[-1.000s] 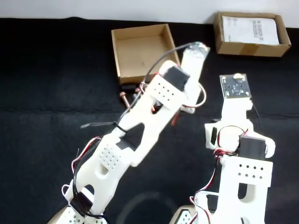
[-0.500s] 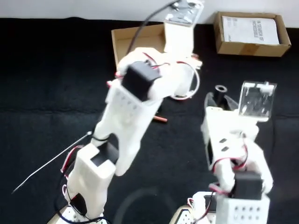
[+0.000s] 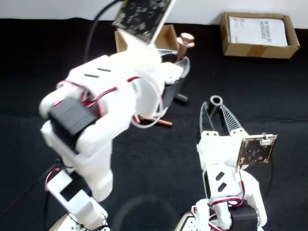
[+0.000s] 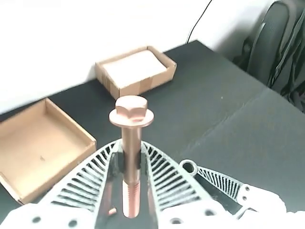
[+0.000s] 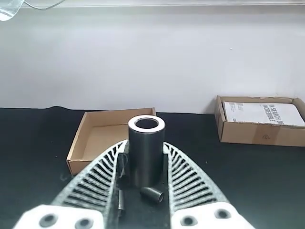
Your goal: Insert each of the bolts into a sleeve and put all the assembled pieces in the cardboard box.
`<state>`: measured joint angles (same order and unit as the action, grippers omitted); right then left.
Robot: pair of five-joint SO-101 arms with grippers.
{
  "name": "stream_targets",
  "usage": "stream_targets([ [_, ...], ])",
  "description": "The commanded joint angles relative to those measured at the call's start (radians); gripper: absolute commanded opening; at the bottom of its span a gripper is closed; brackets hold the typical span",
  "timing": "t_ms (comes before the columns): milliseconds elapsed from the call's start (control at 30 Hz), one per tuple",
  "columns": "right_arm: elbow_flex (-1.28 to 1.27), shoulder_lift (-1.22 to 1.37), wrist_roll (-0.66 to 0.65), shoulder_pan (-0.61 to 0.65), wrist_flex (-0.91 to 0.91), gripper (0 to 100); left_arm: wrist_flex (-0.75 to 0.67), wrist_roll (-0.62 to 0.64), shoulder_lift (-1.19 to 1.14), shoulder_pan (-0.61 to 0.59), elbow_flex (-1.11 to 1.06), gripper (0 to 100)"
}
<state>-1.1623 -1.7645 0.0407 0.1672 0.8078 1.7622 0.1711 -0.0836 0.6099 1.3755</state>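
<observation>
My left end effector (image 3: 179, 65) is clamped on a copper flanged hex bolt (image 3: 185, 40), head-up, upper left of the upright dark metal tube sleeve (image 3: 216, 100) clamped in my right end effector (image 3: 216, 109).

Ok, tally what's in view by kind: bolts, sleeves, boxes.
Bolts: 3, one bolt in the left hand, two on the table.
Sleeves: 3, one sleeve in the right hand, two on the table.
Boxes: 2, one box open, another holding paper.
Total: 8; the left arm may hide more.
</observation>
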Motion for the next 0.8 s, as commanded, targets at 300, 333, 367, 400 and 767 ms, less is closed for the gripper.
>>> stream_targets([
  [300,-0.039,-0.038,0.009,0.007,-0.024,0.7,0.005,-0.008,0.205,-0.168,0.027,1],
  [333,-0.039,-0.038,0.009,0.007,-0.024,0.7,0.005,-0.008,0.219,-0.171,0.027,1],
  [367,-0.039,-0.038,0.009,0.007,-0.024,0.7,0.005,-0.008,0.232,-0.174,0.025,1],
  [400,-0.039,-0.038,0.009,0.012,-0.024,0.7,0.006,-0.008,0.245,-0.174,0.019,1],
  [767,-0.044,-0.031,0.098,0.054,-0.024,0.7,0.0,-0.008,0.624,-0.174,-0.478,1],
])
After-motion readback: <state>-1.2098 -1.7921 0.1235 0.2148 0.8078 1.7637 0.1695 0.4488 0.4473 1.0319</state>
